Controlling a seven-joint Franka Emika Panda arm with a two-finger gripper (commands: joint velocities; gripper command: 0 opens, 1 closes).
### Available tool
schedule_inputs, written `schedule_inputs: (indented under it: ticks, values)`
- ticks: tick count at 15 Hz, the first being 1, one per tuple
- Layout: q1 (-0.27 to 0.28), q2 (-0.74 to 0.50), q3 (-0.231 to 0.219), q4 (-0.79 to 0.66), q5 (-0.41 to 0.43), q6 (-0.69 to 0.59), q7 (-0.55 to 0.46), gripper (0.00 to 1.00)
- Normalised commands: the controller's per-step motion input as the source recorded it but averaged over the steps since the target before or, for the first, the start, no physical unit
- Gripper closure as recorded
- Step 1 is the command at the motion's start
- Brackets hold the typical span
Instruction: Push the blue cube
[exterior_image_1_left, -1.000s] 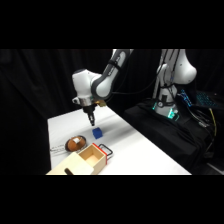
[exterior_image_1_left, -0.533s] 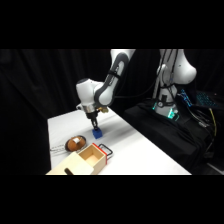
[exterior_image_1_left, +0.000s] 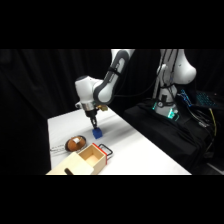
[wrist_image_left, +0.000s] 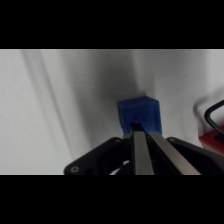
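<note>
The blue cube (exterior_image_1_left: 97, 133) sits on the white table (exterior_image_1_left: 145, 155), between the arm and the wooden box. My gripper (exterior_image_1_left: 93, 125) hangs straight down with its tips right at the cube's upper back edge. In the wrist view the blue cube (wrist_image_left: 138, 114) fills the middle, and my gripper (wrist_image_left: 143, 133) has its two fingers pressed together, tips against the cube's near face. Nothing is held between them.
A light wooden box (exterior_image_1_left: 84, 161) stands at the table's front left, with a red-and-black drawer front at its right end, also seen as a red-and-black object (wrist_image_left: 214, 127) at the wrist view's right edge. A brown oval object (exterior_image_1_left: 75, 144) lies left of the cube.
The gripper has come down and moved toward the table's front, from above the cube to touching it. The cube sits about where it was.
</note>
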Motion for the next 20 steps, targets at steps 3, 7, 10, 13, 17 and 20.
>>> schedule_inputs:
  ticks: [3,7,10,13,17,20]
  values:
    - [0.043,-0.46,-0.042,0.0,-0.061,-0.45,0.04,0.97]
    - [0.055,-0.32,-0.047,0.17,-0.057,-0.58,0.05,0.7]
    - [0.074,-0.21,-0.042,0.26,-0.058,-0.54,0.06,0.55]
    - [0.084,-0.15,-0.033,0.27,-0.064,-0.48,0.06,0.29]
    - [0.097,-0.08,-0.035,0.25,-0.123,-0.38,0.14,0.0]
    - [0.096,-0.06,-0.032,0.18,-0.154,-0.23,0.16,0.0]
